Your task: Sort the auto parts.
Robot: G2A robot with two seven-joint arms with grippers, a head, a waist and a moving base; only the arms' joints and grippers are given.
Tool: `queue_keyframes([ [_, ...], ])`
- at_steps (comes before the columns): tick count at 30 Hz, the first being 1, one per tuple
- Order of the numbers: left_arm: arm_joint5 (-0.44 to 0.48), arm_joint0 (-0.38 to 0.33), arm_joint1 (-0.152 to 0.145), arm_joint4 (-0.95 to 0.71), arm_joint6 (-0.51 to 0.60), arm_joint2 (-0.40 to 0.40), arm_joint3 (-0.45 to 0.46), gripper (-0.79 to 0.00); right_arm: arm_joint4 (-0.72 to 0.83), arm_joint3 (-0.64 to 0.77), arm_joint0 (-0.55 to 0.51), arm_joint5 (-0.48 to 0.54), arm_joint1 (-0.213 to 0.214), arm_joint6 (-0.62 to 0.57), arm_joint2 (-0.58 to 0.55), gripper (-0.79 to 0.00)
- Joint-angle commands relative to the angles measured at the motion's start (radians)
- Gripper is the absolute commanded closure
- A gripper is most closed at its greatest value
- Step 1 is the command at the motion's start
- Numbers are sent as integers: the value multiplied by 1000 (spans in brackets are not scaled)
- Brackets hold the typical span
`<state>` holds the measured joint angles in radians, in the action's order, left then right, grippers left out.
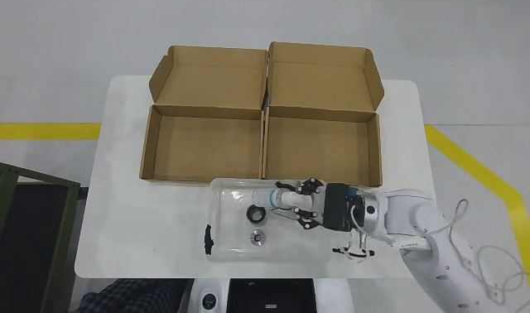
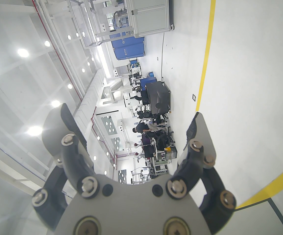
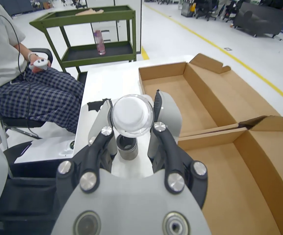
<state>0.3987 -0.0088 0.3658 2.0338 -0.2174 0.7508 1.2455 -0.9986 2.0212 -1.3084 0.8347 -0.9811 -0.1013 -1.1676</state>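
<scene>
Sorting is judged barely begun. Both cardboard boxes, the left box (image 1: 207, 147) and the right box (image 1: 319, 151) across the upper middle of the top view, are seen with bare floors and lids folded back, so nothing has been delivered yet. All the parts that can be made out are found over or in the clear tray (image 1: 228, 251) at the lower centre of the top view. A dark ring-shaped part (image 1: 257, 214) and a small metal part (image 1: 259, 237) are lying loose in it. A white cylindrical part (image 1: 272, 199), with a rounded cap, is pinched by the right gripper (image 1: 291, 202) over the tray's upper half. In the right wrist view the fingers (image 3: 164, 113) are seen pressed against either side of the cap (image 3: 131, 117). The part has been raised well off the tray floor. At least three parts are therefore judged left to place, this one first. The right arm is extended from the lower right of the top view, the wrist laid nearly level and pointed toward frame left, just below the right box's near wall. The left gripper (image 2: 131, 118) is seen in its own wrist view spread wide with nothing between the fingers, aimed off at the workshop floor.
</scene>
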Motion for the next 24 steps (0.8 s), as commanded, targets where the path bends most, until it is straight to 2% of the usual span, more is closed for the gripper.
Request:
queue_keyframes([
  [1,0,0,0,0,0,0,0,-785,4,-5,9,-10,-4,47,-2,0],
  [14,0,0,0,0,0,0,0,-785,36,-47,50,-37,-22,262,-36,0],
  [24,0,0,0,0,0,0,0,-785,-18,-29,39,-48,-24,308,-82,0],
])
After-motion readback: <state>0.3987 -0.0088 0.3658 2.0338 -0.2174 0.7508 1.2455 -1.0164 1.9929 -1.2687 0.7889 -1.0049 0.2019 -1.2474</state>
